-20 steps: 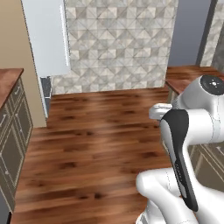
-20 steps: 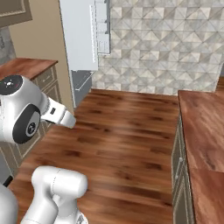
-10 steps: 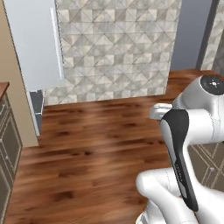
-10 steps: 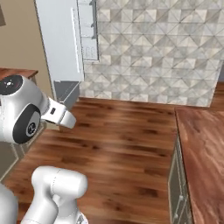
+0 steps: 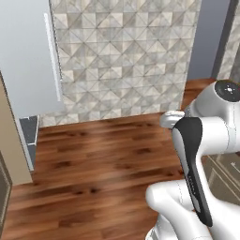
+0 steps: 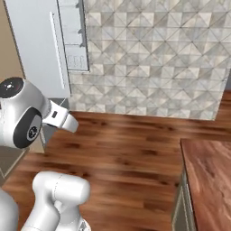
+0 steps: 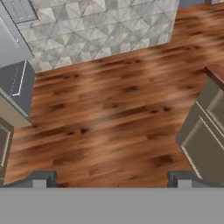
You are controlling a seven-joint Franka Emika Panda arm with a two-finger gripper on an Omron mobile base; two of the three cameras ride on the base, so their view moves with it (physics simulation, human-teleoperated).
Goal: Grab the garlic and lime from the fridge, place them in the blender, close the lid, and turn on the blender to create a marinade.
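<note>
A: Simulated kitchen, wood-plank floor (image 5: 108, 168). Fridge (image 5: 28, 56) up at far left, door open, pale bar handle (image 5: 52, 58) running down its front edge. Same fridge (image 6: 38, 49) in the right base view, beside a patterned tile wall (image 6: 153, 58).

B: Gripper (image 7: 111, 179) carried high over the floor, fingertips (image 7: 41, 178) wide apart, nothing between them. Arm folded close to the base.

A: Step in hand, by the look of it: approach to the fridge, task barely begun. Best done by squaring the base to the fridge, stopping within reach of the shelves, clear of the open doors.

B: Worth care: beige cabinet side (image 5: 11, 154) just beside the fridge, wooden counter (image 6: 210, 180) at right, both close enough to clip.

A: Containers?

B: Fridge open, contents hidden; garlic and lime presumably inside, unconfirmed. Grey lower drawer panel (image 7: 15, 83) shut.
</note>
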